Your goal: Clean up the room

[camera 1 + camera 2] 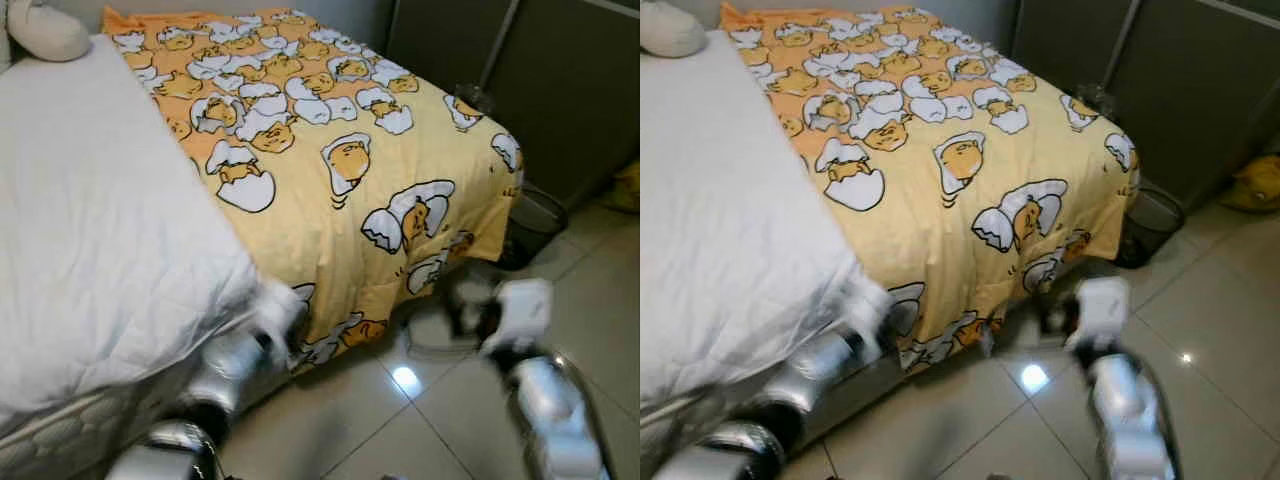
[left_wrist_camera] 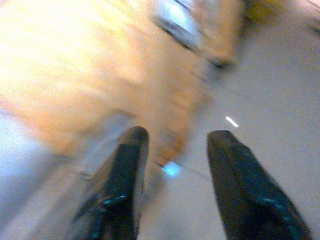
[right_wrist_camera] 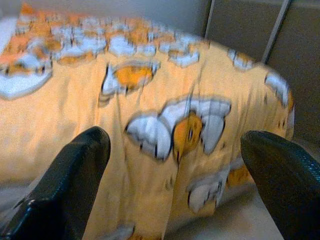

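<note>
A bed stands in front of me, covered by a yellow blanket [image 1: 340, 170] printed with egg cartoons. A white quilt [image 1: 90, 220] lies over its left part. My left gripper [image 2: 177, 145] is low at the bed's near edge, open, nothing between its fingers; it is blurred. My right gripper [image 3: 175, 150] is open too, held before the blanket's hanging corner with its fingers [image 3: 75, 170] wide apart and empty. Both silver arms look smeared in the eye views, the right arm [image 1: 545, 400] over the floor.
A black mesh wastebasket [image 1: 530, 225] sits on the tiled floor [image 1: 400, 420] by the bed's far corner. Dark wardrobe doors [image 1: 560, 90] rise behind it. A yellow item [image 1: 1255, 185] lies on the floor at far right. A pale cushion [image 1: 45, 30] rests at the bed's top left.
</note>
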Motion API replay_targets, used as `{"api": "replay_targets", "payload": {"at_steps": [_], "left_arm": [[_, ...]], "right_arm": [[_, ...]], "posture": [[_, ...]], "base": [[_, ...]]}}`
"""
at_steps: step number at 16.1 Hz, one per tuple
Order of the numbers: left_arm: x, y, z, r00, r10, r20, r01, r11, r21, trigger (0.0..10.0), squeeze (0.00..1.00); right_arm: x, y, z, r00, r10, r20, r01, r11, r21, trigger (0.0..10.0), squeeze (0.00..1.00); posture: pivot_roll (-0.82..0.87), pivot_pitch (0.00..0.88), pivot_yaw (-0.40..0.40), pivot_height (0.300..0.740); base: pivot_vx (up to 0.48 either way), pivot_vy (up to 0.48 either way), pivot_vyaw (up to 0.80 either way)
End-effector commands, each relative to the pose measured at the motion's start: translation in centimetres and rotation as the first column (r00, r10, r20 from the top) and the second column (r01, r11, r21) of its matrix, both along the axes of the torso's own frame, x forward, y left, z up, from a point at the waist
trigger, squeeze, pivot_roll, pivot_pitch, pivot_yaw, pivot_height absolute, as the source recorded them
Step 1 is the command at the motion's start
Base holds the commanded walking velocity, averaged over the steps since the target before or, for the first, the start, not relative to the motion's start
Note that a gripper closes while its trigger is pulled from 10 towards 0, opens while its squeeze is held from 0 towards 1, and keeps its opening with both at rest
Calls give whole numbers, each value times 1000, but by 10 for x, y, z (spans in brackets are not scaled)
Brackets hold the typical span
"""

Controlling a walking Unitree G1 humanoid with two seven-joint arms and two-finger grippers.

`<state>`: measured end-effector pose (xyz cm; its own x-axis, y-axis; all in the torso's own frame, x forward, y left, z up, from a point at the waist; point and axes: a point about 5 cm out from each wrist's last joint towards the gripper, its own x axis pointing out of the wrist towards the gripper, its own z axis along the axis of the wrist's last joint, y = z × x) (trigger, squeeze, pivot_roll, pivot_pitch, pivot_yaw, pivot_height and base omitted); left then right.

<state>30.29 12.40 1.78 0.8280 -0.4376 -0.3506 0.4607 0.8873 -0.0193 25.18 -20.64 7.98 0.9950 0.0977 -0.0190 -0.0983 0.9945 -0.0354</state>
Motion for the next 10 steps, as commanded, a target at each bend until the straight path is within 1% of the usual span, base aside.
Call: {"api": "replay_targets", "payload": {"at_steps": [1, 2, 3, 4, 5, 6, 7, 8, 9, 10], "left_arm": [[12, 14, 12, 982, 185, 40, -182, 982, -56, 10000, 1000], [14, 17, 15, 975, 220, 42, -216, 973, -77, 10000, 1000], [18, 29, 21, 939, 338, 63, -330, 937, -113, 10000, 1000], [17, 39, 24, 902, 426, 71, -414, 900, -135, 10000, 1000], [14, 45, 26, 881, 466, 88, -452, 881, -139, 10000, 1000], [13, 46, 31, 869, 480, 117, -461, 873, -157, 10000, 1000], [13, 44, 34, 870, 476, 129, -451, 873, -182, 10000, 1000], [13, 22, 49, 911, 365, 193, -314, 915, -253, 10000, 1000], [12, 16, 53, 914, 341, 220, -288, 927, -239, 10000, 110], [11, 10, 56, 910, 342, 232, -292, 929, -226, 10000, 0]], "right_arm": [[5, -1, 1, 1000, -15, 4, 15, 1000, 17, 10000, 0], [7, -1, 1, 1000, -17, 6, 17, 1000, 20, 10000, 0], [9, 2, 0, 1000, -19, 9, 18, 999, 36, 10000, 0], [10, 4, 0, 1000, -17, 11, 17, 999, 41, 10000, 0], [9, 4, -1, 1000, -23, 9, 23, 999, 42, 10000, 0], [7, 2, -5, 999, -40, -5, 40, 999, 33, 10000, 0], [6, 2, -7, 999, -48, -10, 48, 998, 40, 10000, 0], [2, 3, -15, 998, -52, -39, 53, 998, 29, 10000, 0], [1, 4, -18, 997, -68, -48, 70, 997, 43, 10000, 0], [0, 5, -21, 995, -83, -59, 87, 994, 59, 10000, 0]], "posture": [[-9, 0, -10, 740], [-4, 0, -10, 740], [-1, 0, -9, 740], [1, 0, -6, 740], [2, 0, -5, 740], [2, 0, -5, 740], [2, 0, -5, 740], [-1, 0, -8, 740], [-1, 0, -8, 740], [-10, 0, -10, 740]], "base": [[0, 0, 0], [0, 0, 0], [0, 0, 0], [0, 0, 0], [0, 0, 0], [0, 0, 0], [0, 0, 0], [352, -322, 469], [352, -322, 625], [349, -326, 613]]}}
